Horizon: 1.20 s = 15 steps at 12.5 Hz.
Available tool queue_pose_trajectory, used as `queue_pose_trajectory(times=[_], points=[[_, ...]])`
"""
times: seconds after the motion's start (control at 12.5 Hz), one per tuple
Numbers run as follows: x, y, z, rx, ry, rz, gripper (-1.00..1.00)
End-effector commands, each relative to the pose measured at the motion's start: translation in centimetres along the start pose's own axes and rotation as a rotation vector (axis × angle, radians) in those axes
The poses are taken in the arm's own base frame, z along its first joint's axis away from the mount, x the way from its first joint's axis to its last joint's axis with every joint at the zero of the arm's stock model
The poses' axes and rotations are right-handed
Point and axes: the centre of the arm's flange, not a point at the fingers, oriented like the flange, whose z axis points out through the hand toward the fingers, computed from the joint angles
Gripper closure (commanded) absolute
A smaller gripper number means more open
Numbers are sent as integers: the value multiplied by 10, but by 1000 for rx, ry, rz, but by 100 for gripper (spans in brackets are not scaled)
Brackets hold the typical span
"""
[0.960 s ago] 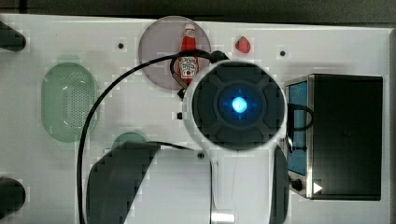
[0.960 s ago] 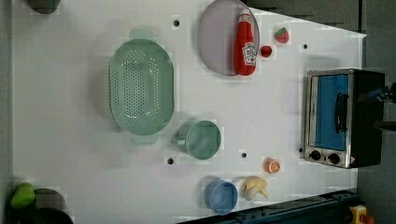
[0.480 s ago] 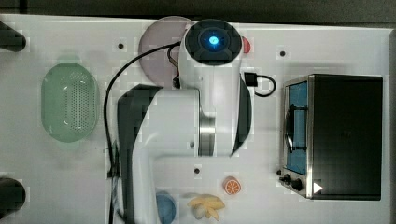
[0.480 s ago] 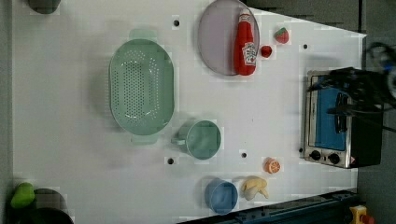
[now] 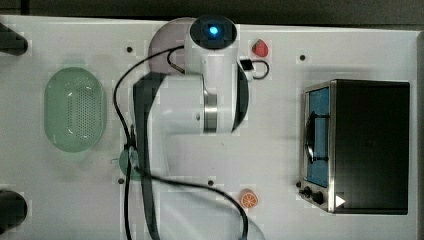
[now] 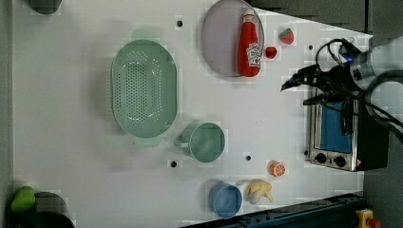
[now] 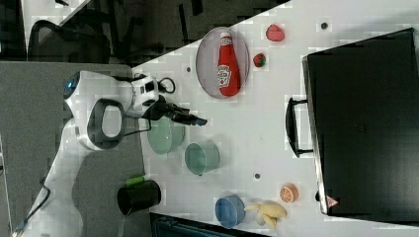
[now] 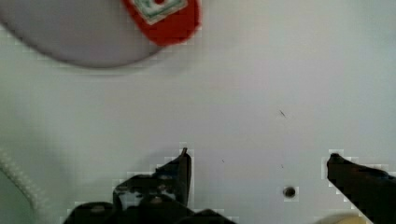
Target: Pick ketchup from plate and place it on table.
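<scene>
The ketchup (image 6: pixel 250 43), a red bottle with a white label, lies on the pale lilac plate (image 6: pixel 219 45) along its rim nearest the oven. In the right view the ketchup (image 7: pixel 226 66) rests on the plate (image 7: pixel 207 61) with its cap pointing away from the cups. My gripper (image 6: pixel 295 92) hovers open over the white table (image 6: pixel 71 142), apart from the bottle. In the wrist view the gripper (image 8: pixel 257 161) stands wide open with nothing between its fingers (image 8: pixel 182 168); the ketchup's base (image 8: pixel 166 18) and the plate's edge (image 8: pixel 70 32) lie ahead. In the top view my arm covers the ketchup.
A green basket (image 6: pixel 144 88), a green cup (image 6: pixel 206 141), a blue bowl (image 6: pixel 225 199), a banana (image 6: pixel 259 190) and an orange slice (image 6: pixel 276 168) sit on the table. Two strawberries (image 6: pixel 286 35) lie beside the plate. A toaster oven (image 6: pixel 340 128) stands beside my arm.
My arm has swung across the table toward the plate. It now covers the ketchup in the top view, and the gripper has come into the left view by the oven. The jaws stayed open.
</scene>
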Motion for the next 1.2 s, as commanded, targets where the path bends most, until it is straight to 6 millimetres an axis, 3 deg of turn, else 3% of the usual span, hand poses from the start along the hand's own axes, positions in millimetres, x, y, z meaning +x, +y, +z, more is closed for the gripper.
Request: queue_pose_trajectory(times=[0.08, 0.56, 1.04, 1.2], points=[[25, -17, -18, 36, 87, -217, -100], [75, -68, 36, -13, 242, -418, -100], [106, -86, 109, 15, 277, -437, -100], [114, -90, 123, 22, 289, -439, -100]])
